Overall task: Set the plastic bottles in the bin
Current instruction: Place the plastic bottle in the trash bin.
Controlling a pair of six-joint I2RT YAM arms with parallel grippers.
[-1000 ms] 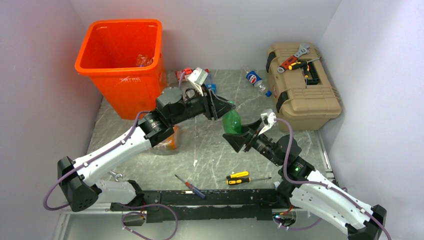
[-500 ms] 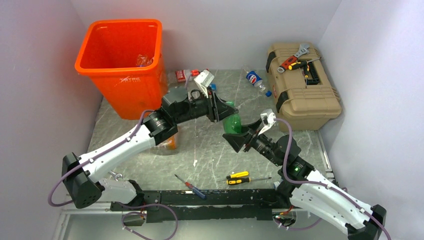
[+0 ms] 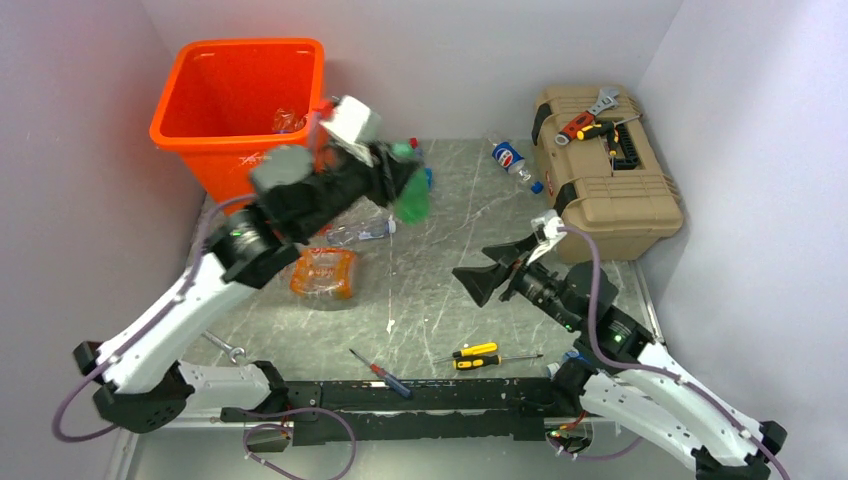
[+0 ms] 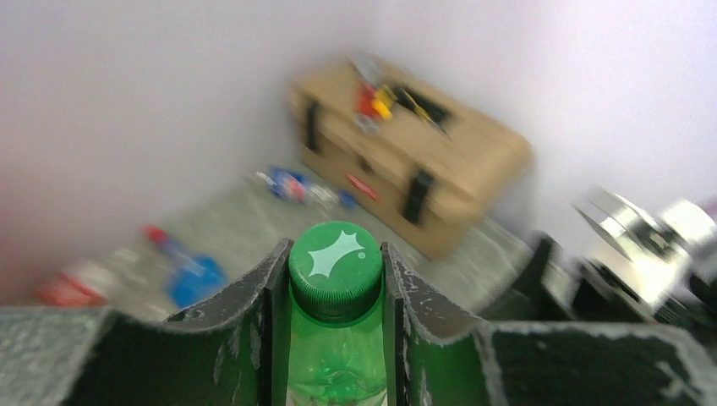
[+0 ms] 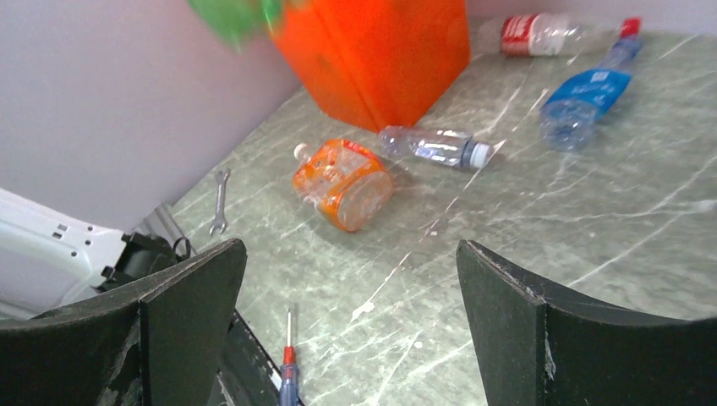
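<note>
My left gripper [image 3: 403,183] is shut on a green plastic bottle [image 3: 411,198], raised just right of the orange bin [image 3: 203,133]. In the left wrist view its fingers [image 4: 269,292] clamp the neck under the green cap [image 4: 336,260]. My right gripper [image 3: 487,280] stands wide open over the table's middle with nothing between its fingers [image 5: 190,296]. An orange-labelled bottle [image 3: 322,273], a small clear bottle [image 3: 361,232] and a blue-labelled bottle [image 3: 515,160] lie on the table. A blue bottle [image 5: 583,93] and a red-labelled bottle [image 5: 531,34] lie by the bin [image 5: 380,51]. Something crumpled [image 3: 288,120] lies inside the bin.
A tan toolbox [image 3: 605,175] with tools on its lid stands at the right. Yellow-handled screwdrivers [image 3: 475,355] and a red-and-blue screwdriver [image 3: 380,372] lie near the front edge. A wrench [image 3: 228,347] lies front left.
The right gripper has let go of the green bottle and opened wide. The left arm has lifted the bottle up and left, toward the bin.
</note>
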